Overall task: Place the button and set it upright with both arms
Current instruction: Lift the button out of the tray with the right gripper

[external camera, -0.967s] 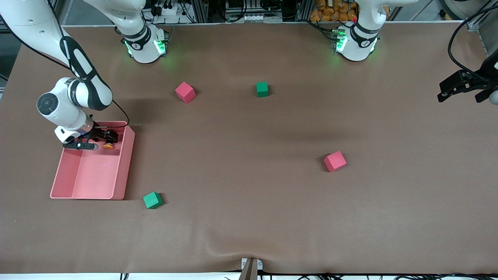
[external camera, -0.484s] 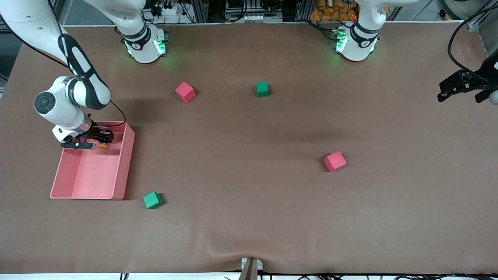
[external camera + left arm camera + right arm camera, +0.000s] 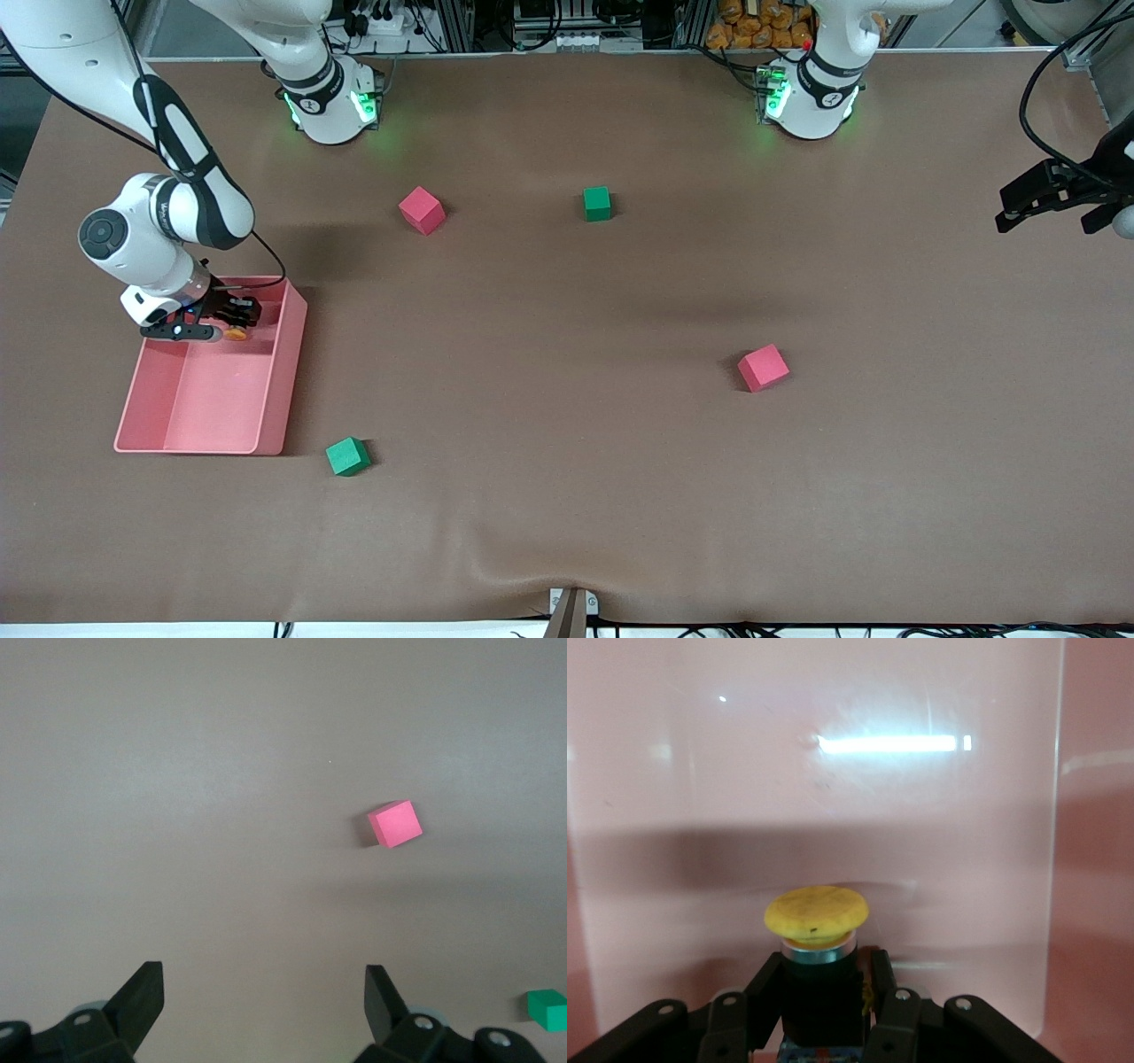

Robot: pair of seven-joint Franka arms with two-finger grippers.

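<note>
Right arm shifted slightly toward the tray's wall at its end of the desk a second ago, then barely moved over the last half-second. Orange-capped button [image 3: 816,921] sits clamped between the right gripper [image 3: 232,326] fingers [image 3: 888,1010], black body in the jaws, cap pointing out sideways, inside the pink tray [image 3: 275,390] at the end farthest from the front camera. Its long axis runs across the gripper's approach line, so it looks held sideways, not upright; whether it touches the tray floor is unclear. Left gripper [image 3: 264,999] waits spread wide and empty over bare desk [image 3: 567,354] at the left arm's end, well apart from the button, with a pink foam cube [image 3: 394,824] below it. Handover likely needs the right arm to carry the button across.
</note>
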